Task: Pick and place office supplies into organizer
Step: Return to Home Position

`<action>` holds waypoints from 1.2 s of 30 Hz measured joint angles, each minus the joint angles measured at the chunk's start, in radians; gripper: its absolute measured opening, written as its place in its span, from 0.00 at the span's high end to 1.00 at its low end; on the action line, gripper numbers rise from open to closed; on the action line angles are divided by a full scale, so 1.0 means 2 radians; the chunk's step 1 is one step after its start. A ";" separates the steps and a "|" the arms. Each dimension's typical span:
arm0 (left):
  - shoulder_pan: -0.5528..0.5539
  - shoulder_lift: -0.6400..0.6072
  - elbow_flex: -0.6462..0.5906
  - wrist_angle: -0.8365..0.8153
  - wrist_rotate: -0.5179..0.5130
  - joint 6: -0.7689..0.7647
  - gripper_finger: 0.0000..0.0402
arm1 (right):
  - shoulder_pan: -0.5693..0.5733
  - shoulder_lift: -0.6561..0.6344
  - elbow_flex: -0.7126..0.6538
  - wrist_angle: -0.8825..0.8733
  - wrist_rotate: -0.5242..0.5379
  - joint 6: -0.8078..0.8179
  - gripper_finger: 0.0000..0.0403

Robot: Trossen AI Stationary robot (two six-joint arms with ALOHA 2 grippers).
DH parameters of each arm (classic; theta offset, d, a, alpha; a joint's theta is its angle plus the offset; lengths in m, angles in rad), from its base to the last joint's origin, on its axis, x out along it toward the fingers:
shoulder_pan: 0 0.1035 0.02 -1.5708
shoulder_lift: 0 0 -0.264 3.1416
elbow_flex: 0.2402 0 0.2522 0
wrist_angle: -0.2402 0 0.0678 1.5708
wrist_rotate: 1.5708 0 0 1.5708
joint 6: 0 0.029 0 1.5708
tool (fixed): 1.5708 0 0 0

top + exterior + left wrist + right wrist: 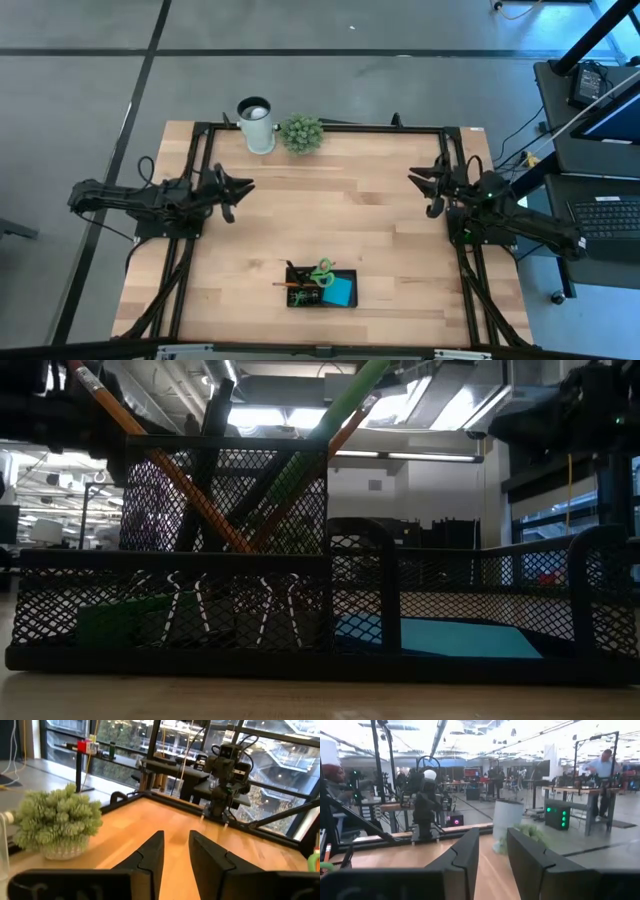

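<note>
Though room [470, 750] busy, organizer [450, 590] on wooden table [380, 230]

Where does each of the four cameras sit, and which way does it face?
High view: overhead, straight down; both arms, left gripper and right gripper open, organizer near the edge opposite the plant.
Low view: table height, against the organizer's mesh, blue sticky-note pad inside; no gripper shows clearly.
Left wrist view: past its own fingers toward the right arm.
Right wrist view: past its own fingers toward the left arm and white cup.
Shared: wrist views face each other; both show the plant.
</note>
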 joint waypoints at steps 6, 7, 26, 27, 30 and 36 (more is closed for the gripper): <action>0.000 0.000 -0.010 0.000 0.000 -0.013 0.84 | 0.000 0.000 -0.038 0.062 0.000 0.008 0.74; 0.000 0.000 -0.010 0.000 0.000 -0.013 0.85 | 0.000 0.000 -0.038 0.062 0.000 0.007 0.74; 0.000 0.000 -0.010 -0.062 0.000 0.000 0.88 | 0.000 0.000 -0.038 -0.057 0.000 0.041 0.74; 0.000 0.000 -0.010 -0.073 -0.001 -0.001 0.88 | 0.000 0.000 -0.038 -0.066 0.000 0.047 0.74; 0.000 0.000 -0.010 -0.090 -0.005 -0.003 0.89 | 0.000 0.000 -0.038 -0.076 0.000 0.058 0.74; 0.000 -0.002 -0.010 -0.092 -0.021 0.015 0.91 | 0.000 0.000 -0.038 -0.076 0.000 0.058 0.74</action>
